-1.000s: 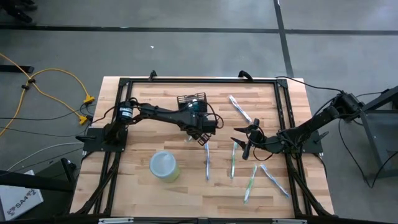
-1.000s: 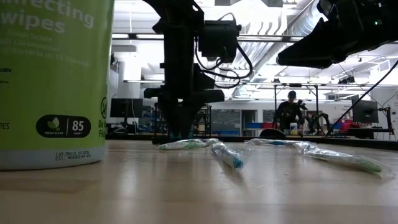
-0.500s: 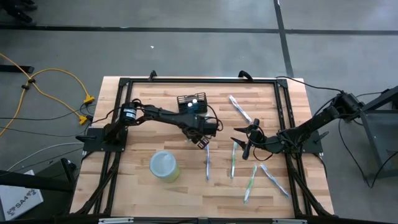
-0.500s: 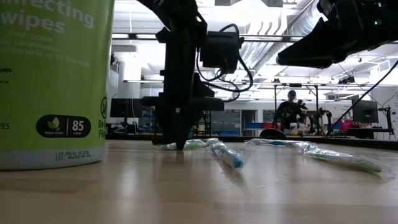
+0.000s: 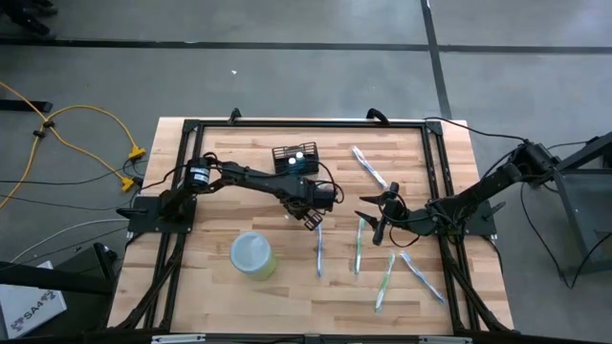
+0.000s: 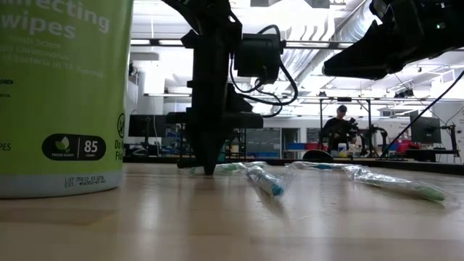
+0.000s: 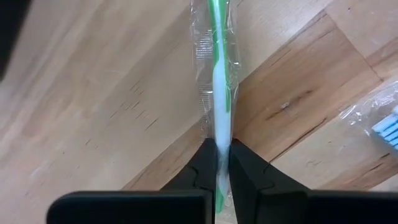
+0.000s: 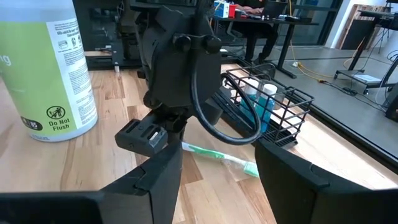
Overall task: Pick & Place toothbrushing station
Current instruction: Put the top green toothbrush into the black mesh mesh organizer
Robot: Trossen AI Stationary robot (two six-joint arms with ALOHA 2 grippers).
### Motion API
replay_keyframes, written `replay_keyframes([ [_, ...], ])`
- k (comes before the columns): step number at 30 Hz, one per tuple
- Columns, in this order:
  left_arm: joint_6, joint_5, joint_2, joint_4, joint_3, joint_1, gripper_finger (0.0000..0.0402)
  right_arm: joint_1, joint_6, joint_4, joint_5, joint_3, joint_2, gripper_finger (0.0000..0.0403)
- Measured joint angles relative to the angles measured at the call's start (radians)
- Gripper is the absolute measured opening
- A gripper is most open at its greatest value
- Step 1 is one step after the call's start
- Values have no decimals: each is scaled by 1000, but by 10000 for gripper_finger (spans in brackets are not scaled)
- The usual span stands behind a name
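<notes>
Your left gripper (image 7: 222, 163) is clamped on a green-and-white toothbrush in clear plastic wrap (image 7: 217, 93), tips down at the wooden table (image 5: 210, 277). The small black wire-mesh rectangular holder (image 5: 295, 158) sits just behind that gripper, near the table's far edge. Your right gripper (image 5: 377, 216) hangs half open, well apart from the holder, bare wood between them.

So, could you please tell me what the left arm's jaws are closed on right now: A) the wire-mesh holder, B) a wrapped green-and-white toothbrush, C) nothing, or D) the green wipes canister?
B: the left wrist view shows the left gripper pinching a wrapped green-and-white toothbrush lying on the table; the wire-mesh holder stands apart.
</notes>
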Motion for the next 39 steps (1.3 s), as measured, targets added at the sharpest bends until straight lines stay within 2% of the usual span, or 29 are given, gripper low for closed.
replay_keyframes([
  [22,3,-18,-4,2,-2,-4,10,0,0,0,0,0,0,195],
  [28,25,-130,-38,5,-10,-35,10,0,0,0,0,-1,0,195],
  [39,66,-287,-209,19,-6,-119,10,0,0,0,0,-1,0,195],
])
